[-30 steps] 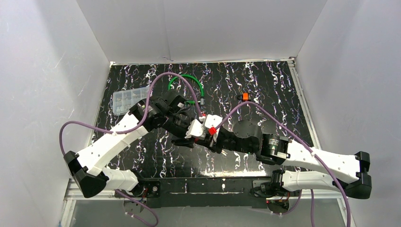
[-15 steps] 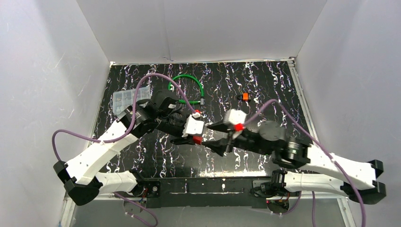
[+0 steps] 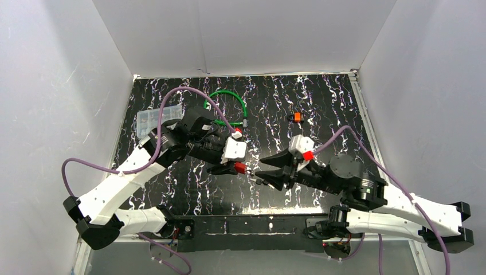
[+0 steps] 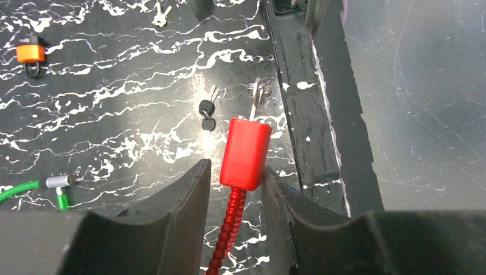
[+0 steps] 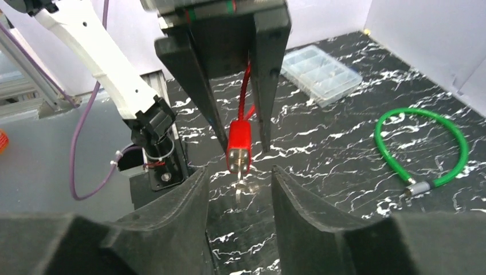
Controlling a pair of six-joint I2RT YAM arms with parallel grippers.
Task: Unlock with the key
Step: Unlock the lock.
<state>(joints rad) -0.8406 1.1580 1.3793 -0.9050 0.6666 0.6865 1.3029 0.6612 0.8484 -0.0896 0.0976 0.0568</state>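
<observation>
Currently, your left gripper (image 4: 235,172) clamps a red cable-lock body (image 4: 245,153), silver key (image 4: 254,107) seated in its end; right gripper (image 5: 239,173) stands parted, released; keyhole hidden; ribbed cable cut off.

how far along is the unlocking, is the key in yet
Done: the key sits in the red cable lock. In hand: the left gripper holds the lock off the table, and the right gripper faces the key with jaws open, not gripping it. Left: no view shows whether the key is turned or the lock open, so turning it likely remains.
</observation>
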